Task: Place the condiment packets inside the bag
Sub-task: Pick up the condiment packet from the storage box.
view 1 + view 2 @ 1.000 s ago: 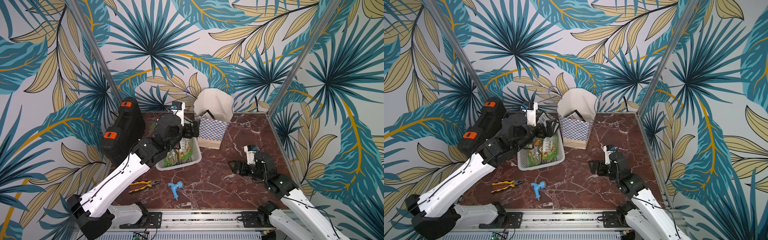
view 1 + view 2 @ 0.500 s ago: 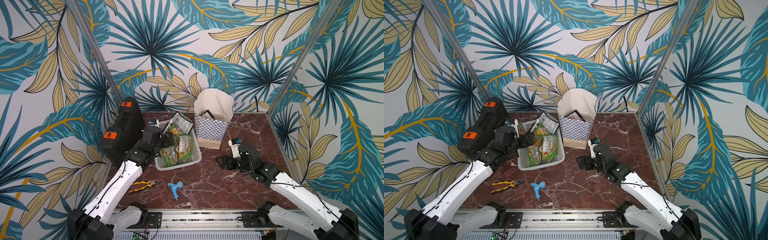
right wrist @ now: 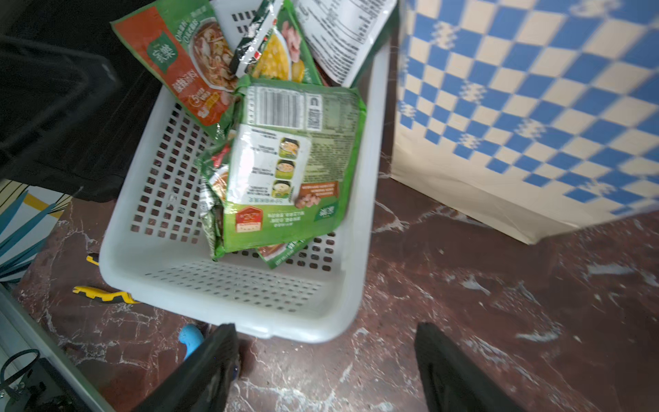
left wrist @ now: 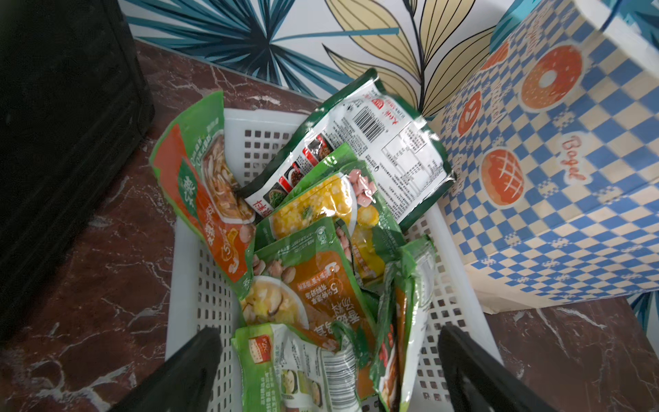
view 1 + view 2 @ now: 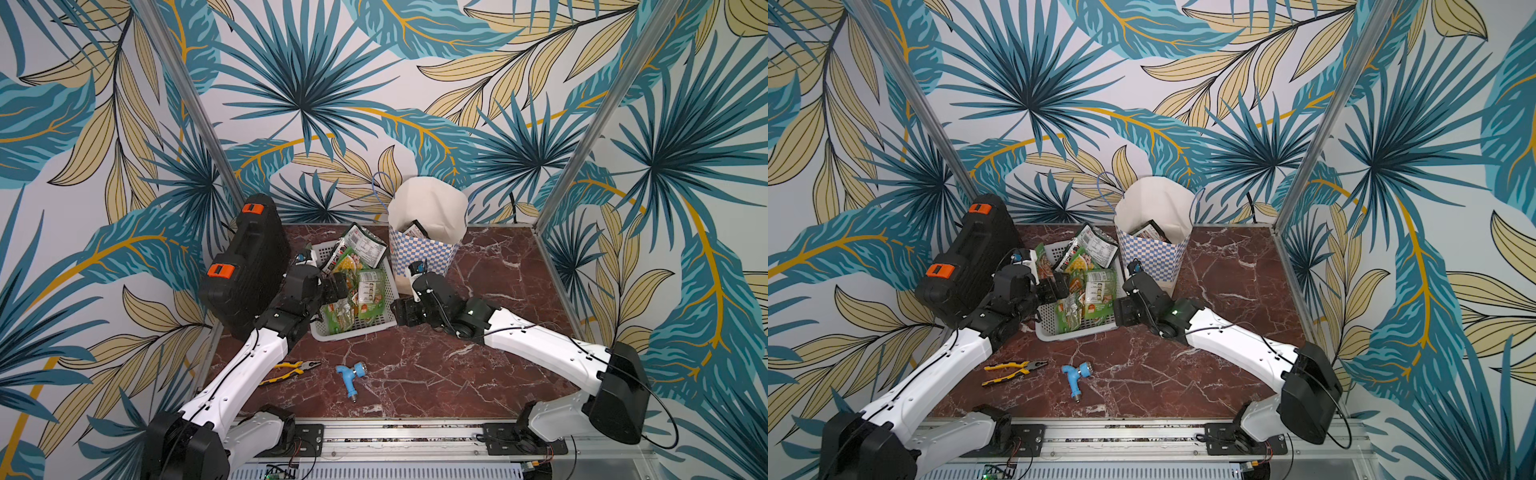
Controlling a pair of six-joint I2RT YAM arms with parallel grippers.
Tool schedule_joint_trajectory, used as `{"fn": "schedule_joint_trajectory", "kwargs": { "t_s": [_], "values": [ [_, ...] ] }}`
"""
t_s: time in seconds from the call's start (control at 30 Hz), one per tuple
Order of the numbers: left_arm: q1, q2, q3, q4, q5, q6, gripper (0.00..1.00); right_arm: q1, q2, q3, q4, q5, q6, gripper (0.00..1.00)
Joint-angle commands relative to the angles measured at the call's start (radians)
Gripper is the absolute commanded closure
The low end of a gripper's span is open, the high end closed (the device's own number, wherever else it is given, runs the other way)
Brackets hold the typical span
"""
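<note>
Two grippers, both with jaws spread wide and nothing pinched. Left gripper (image 4: 330, 335) hangs over the white perforated basket (image 4: 178, 271), its black fingers (image 4: 192, 367) straddling the heap of condiment packets (image 4: 313, 271) near the basket's left side; no contact is visible. Right gripper (image 3: 326, 330) hovers well up just outside the basket's right-front corner, above the bare marble table (image 3: 499, 303), empty and pointing at the basket wall. Most packets lie piled in the basket, with green ones on top. An orange-green packet (image 4: 199, 192) leans over the basket's left rim. A silver-black packet (image 5: 362, 246) is propped on the basket's far rim, toward the bag (image 5: 424, 254). The bag stands upright just right of the basket's far corner, mouth open; cannot tell if it touches the basket. At least one dark packet (image 5: 414, 231) shows inside it. Black tool case (image 5: 249, 266) leans just left of the basket. Yellow pliers (image 5: 291, 368) and blue tap fitting (image 5: 351, 374) lie on the table in front of the basket, apart from it.
</note>
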Motion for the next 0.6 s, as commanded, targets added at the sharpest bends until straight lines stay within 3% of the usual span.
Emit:
{"fn": "schedule_joint_trajectory", "kwargs": {
  "t_s": [0.0, 0.3, 0.57],
  "values": [
    [0.004, -0.048, -0.073, 0.12, -0.032, 0.014, 0.0, 0.02, 0.078, 0.08, -0.032, 0.047, 0.015, 0.19],
    [0.004, -0.126, -0.172, 0.184, -0.097, -0.033, 0.0, 0.044, 0.336, 0.334, -0.12, 0.074, 0.053, 0.28],
    [0.005, -0.129, -0.191, 0.196, -0.109, -0.048, 0.0, 0.049, 0.498, 0.488, -0.18, 0.089, 0.064, 0.3]
  ]
}}
